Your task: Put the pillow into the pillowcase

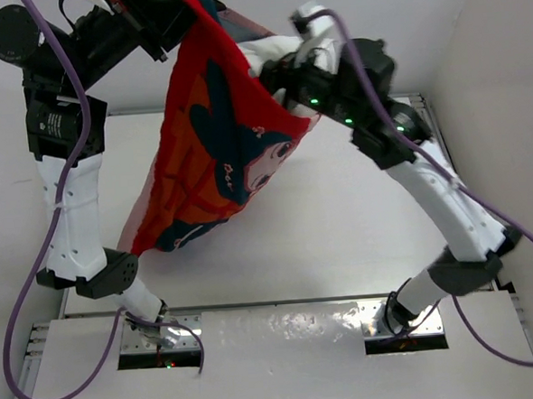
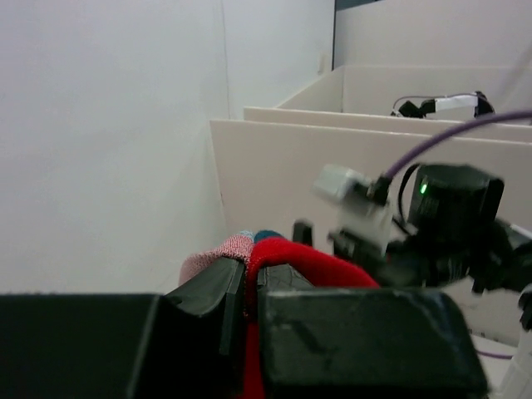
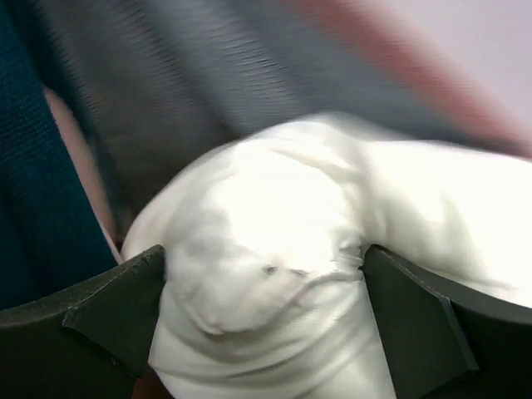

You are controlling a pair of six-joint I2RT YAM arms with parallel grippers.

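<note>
The red-orange pillowcase (image 1: 218, 139) hangs high above the table with its printed cartoon face toward the camera. My left gripper (image 1: 170, 29) is shut on its top edge. In the left wrist view the red cloth (image 2: 303, 259) is pinched between the closed fingers of that gripper (image 2: 249, 278). The white pillow (image 1: 271, 50) shows at the pillowcase's upper right opening, mostly hidden inside. My right gripper (image 1: 279, 72) is at that opening. In the right wrist view its jaws (image 3: 264, 258) stand wide open with a puffy pillow corner (image 3: 283, 216) bulging between them and touching both pads. Dark blue pillowcase cloth (image 3: 33, 208) lies behind.
The white table (image 1: 358, 221) lies below, with a low wall (image 1: 428, 108) along its right and far edges. The right arm's wrist (image 2: 449, 216) with a green light shows close by in the left wrist view. Purple cables (image 1: 37, 295) hang beside both arms.
</note>
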